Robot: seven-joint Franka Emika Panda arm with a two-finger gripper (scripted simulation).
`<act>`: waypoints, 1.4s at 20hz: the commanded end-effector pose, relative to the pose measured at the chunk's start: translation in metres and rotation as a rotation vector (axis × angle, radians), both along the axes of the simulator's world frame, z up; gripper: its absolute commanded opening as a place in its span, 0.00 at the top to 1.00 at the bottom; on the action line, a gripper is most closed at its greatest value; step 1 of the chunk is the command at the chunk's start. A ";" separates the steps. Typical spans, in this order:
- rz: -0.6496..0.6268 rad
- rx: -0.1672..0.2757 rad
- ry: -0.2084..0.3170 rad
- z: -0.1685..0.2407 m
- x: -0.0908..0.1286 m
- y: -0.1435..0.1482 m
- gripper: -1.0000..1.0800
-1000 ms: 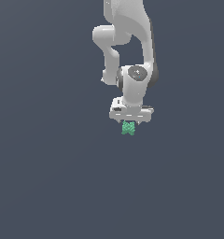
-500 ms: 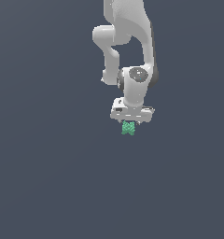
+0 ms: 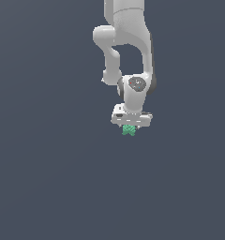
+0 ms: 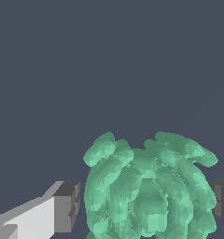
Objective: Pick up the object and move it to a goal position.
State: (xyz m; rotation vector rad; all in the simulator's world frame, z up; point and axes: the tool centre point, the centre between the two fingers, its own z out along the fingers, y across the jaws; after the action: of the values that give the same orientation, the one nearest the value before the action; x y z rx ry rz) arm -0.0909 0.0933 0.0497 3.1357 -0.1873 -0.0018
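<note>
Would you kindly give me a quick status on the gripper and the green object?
Gripper straddling teal lumpy object. Fingers flank it, small gap visible; grip unconfirmed. Nothing else in view.

A small teal-green lumpy object [image 3: 129, 131], its surface a cluster of rounded bumps [image 4: 149, 191], sits directly under the arm's white head.
</note>
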 end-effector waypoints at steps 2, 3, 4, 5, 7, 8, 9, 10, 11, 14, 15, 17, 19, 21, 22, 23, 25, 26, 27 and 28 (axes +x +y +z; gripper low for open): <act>-0.001 0.000 -0.001 -0.007 0.001 0.000 0.04; -0.001 0.000 -0.001 -0.008 0.001 0.000 0.04; -0.001 0.000 -0.001 -0.008 0.001 0.000 0.04; -0.001 0.000 -0.001 -0.008 0.001 0.000 1.00; -0.001 0.000 -0.001 -0.008 0.001 0.000 1.00; -0.001 0.000 -0.001 -0.008 0.001 0.000 1.00; -0.001 0.000 -0.001 -0.008 0.001 0.000 1.00; -0.001 0.000 -0.001 -0.008 0.001 0.000 1.00; -0.001 0.000 -0.001 -0.008 0.001 0.000 1.00; -0.001 0.000 -0.001 -0.008 0.001 0.000 1.00; 0.000 0.001 -0.003 -0.007 0.001 0.000 1.00; 0.000 0.001 -0.003 -0.006 0.002 -0.001 1.00; 0.000 0.001 -0.003 -0.003 0.002 -0.004 1.00; 0.000 0.001 -0.003 0.003 0.004 -0.009 1.00; 0.000 0.001 -0.003 0.006 0.005 -0.012 1.00; 0.000 0.001 -0.003 0.011 0.006 -0.016 1.00; 0.000 0.001 -0.003 0.021 0.009 -0.025 1.00; 0.000 0.001 -0.003 0.026 0.010 -0.030 1.00; 0.000 0.001 -0.003 0.032 0.012 -0.036 1.00; 0.000 0.001 -0.003 0.039 0.014 -0.042 1.00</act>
State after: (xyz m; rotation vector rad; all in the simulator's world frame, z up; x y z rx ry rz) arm -0.0797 0.0603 0.0791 3.1368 -0.1871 0.0012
